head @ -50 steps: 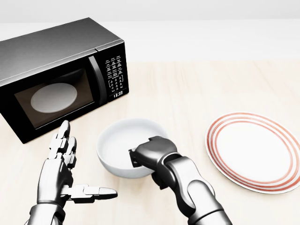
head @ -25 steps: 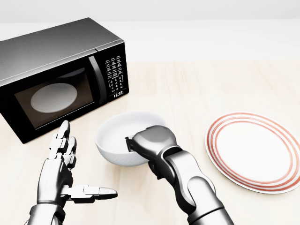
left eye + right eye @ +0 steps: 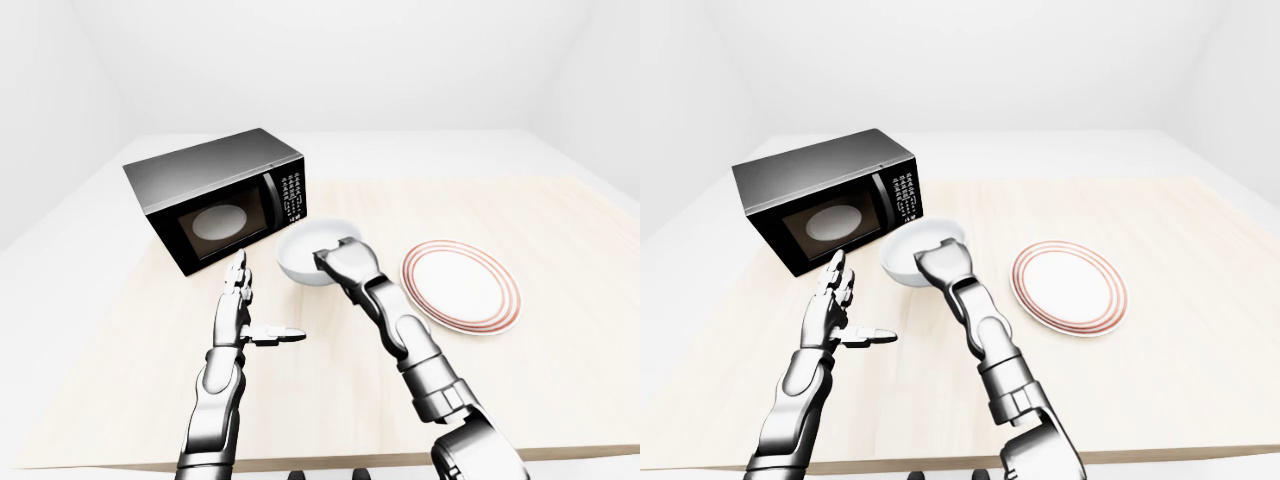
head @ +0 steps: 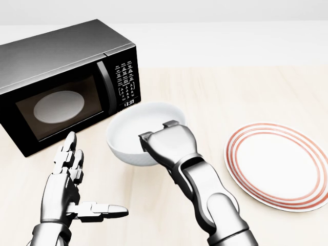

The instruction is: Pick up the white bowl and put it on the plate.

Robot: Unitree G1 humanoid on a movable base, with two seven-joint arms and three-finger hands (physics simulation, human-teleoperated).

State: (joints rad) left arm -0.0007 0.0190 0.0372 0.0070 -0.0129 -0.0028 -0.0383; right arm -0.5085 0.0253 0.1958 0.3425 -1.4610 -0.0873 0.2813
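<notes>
The white bowl hangs above the wooden table, in the middle of the head view, tilted a little. My right hand is shut on the bowl's near rim and holds it up. The plate, white with red rings, lies flat at the right, apart from the bowl. My left hand stays open at the lower left with fingers spread and thumb out, holding nothing.
A black microwave with its door shut stands at the upper left, close beside the bowl. The light wooden table stretches wide to the right and above the plate; its near edge shows low in the eye views.
My right hand has lifted the bowl off the table, up and slightly toward the microwave. The left hand and the plate have not moved.
</notes>
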